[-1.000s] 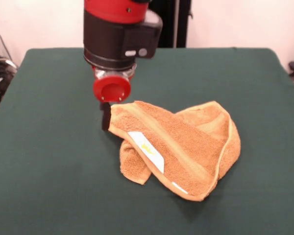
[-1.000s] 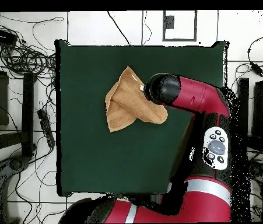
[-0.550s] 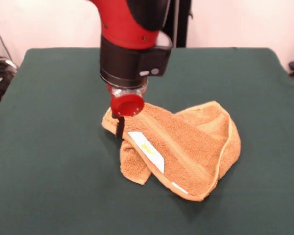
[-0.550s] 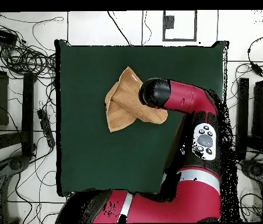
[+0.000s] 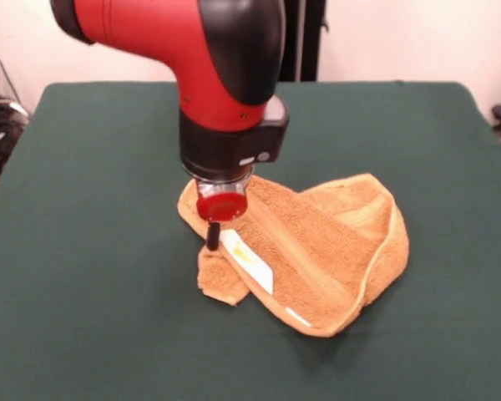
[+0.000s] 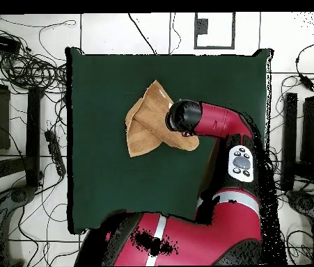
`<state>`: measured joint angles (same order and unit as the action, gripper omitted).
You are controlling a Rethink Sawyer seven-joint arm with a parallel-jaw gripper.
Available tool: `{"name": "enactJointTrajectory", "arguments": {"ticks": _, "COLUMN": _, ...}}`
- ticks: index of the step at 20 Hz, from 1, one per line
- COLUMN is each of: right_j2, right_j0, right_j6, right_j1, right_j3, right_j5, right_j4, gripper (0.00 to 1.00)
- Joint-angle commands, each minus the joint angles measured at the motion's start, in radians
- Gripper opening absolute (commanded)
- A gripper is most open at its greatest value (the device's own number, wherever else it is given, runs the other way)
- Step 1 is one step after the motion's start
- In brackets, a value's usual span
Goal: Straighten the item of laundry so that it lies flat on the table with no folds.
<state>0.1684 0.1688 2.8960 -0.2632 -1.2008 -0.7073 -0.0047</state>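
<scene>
The item of laundry (image 5: 317, 242) is an orange-tan towel, crumpled and folded over itself near the middle of the green table (image 5: 83, 301). A white label (image 5: 249, 261) shows on its top layer, and a folded corner (image 5: 220, 284) pokes out underneath. My gripper (image 5: 211, 237) comes down from the red and black arm onto the towel's left edge, just beside the label. Only one dark tip shows below the red wrist cap (image 5: 222, 207). In the overhead view the towel (image 6: 144, 126) lies left of the arm's wrist (image 6: 182, 115), which hides the gripper.
The arm (image 6: 218, 125) reaches across the right part of the table (image 6: 118, 188) in the overhead view. Cables and stands (image 6: 27, 69) lie on the floor beyond the table's left edge.
The gripper has moved from beside the towel's far left corner down and right, onto the edge by the label. The towel's near folds have shifted a little.
</scene>
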Motion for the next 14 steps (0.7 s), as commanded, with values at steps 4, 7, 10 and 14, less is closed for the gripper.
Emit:
{"name": "enactJointTrajectory", "arguments": {"ticks": 4, "right_j2": -0.146, "right_j0": 0.031, "right_j6": -0.142, "right_j1": 0.066, "right_j3": -0.069, "right_j5": -0.077, "right_j4": -0.022, "gripper": 1.00}}
{"name": "enactJointTrajectory", "arguments": {"ticks": 7, "right_j2": -0.141, "right_j0": 0.032, "right_j6": -0.136, "right_j1": 0.056, "right_j3": -0.072, "right_j5": -0.083, "right_j4": -0.024, "gripper": 1.00}}
{"name": "enactJointTrajectory", "arguments": {"ticks": 10, "right_j2": -0.129, "right_j0": 0.029, "right_j6": -0.131, "right_j1": 0.018, "right_j3": -0.100, "right_j5": -0.096, "right_j4": -0.027, "gripper": 1.00}}
{"name": "enactJointTrajectory", "arguments": {"ticks": 14, "right_j2": -0.141, "right_j0": 0.046, "right_j6": -0.163, "right_j1": 0.000, "right_j3": -0.123, "right_j5": -0.100, "right_j4": -0.033, "gripper": 1.00}}
